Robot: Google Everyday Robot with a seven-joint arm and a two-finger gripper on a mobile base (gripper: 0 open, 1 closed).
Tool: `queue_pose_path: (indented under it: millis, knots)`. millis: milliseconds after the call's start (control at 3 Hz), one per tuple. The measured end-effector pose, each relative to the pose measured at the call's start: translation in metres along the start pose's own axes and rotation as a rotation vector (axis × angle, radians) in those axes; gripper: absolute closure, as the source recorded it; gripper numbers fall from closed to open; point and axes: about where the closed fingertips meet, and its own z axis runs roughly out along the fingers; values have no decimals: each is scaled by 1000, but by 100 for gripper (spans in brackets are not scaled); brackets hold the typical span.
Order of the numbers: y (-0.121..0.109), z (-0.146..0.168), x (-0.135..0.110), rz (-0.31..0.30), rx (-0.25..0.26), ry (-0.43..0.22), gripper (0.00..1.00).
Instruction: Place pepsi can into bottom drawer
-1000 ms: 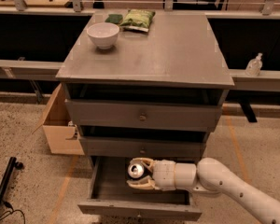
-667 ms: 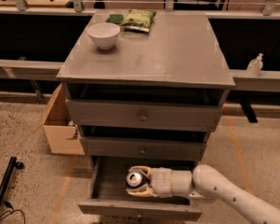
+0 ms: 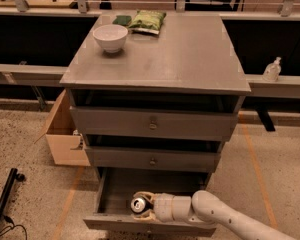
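The bottom drawer (image 3: 115,189) of the grey cabinet is pulled open, a shallow grey tray. My gripper (image 3: 141,206) reaches in from the lower right, over the drawer's front part, and is shut on the pepsi can (image 3: 139,204). The can shows its silver top, with its dark body between the pale fingers (image 3: 146,215). It sits low inside the drawer, near the front wall. I cannot tell whether it touches the drawer floor.
The two upper drawers (image 3: 152,123) are shut. On the cabinet top stand a white bowl (image 3: 110,37) and a green snack bag (image 3: 147,21). An open cardboard box (image 3: 65,134) stands on the floor to the left. A clear bottle (image 3: 272,70) sits on the right ledge.
My gripper has lowered the can from above the drawer opening down into the bottom drawer, toward its front.
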Motion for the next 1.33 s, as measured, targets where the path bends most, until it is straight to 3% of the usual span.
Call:
queue_pose_path:
  millis: [333, 667, 1000, 1333]
  knots:
    - [0, 0, 0, 0, 0, 0, 100]
    - [0, 11, 28, -8, -13, 49, 100]
    - [-13, 28, 62, -55, -39, 75, 100]
    - [-28, 39, 74, -85, -39, 69, 100]
